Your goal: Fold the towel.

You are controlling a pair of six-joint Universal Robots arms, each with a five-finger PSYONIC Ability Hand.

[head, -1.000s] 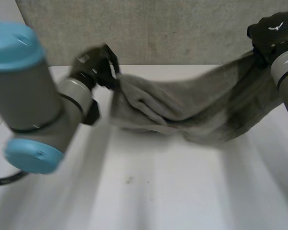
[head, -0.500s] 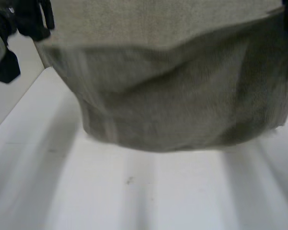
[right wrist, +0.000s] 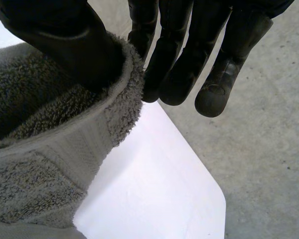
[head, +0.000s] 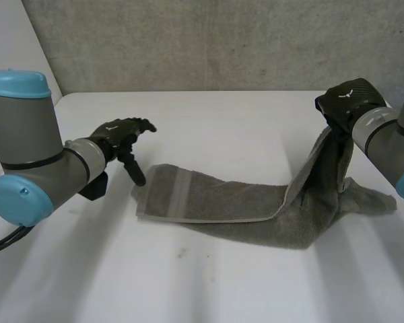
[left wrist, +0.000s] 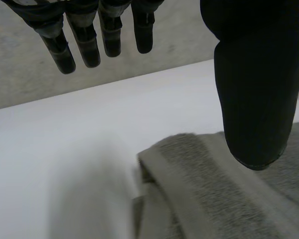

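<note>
While the towel (head: 222,205) lies stretched across the white bench (head: 209,289), you can see that its right end is raised off the surface. The right hand (head: 347,102) holds this end up, the edge pinched between thumb and fingers. The left hand (head: 121,134) is just beside the flat left corner, its fingers straight and apart from the thumb.
</note>
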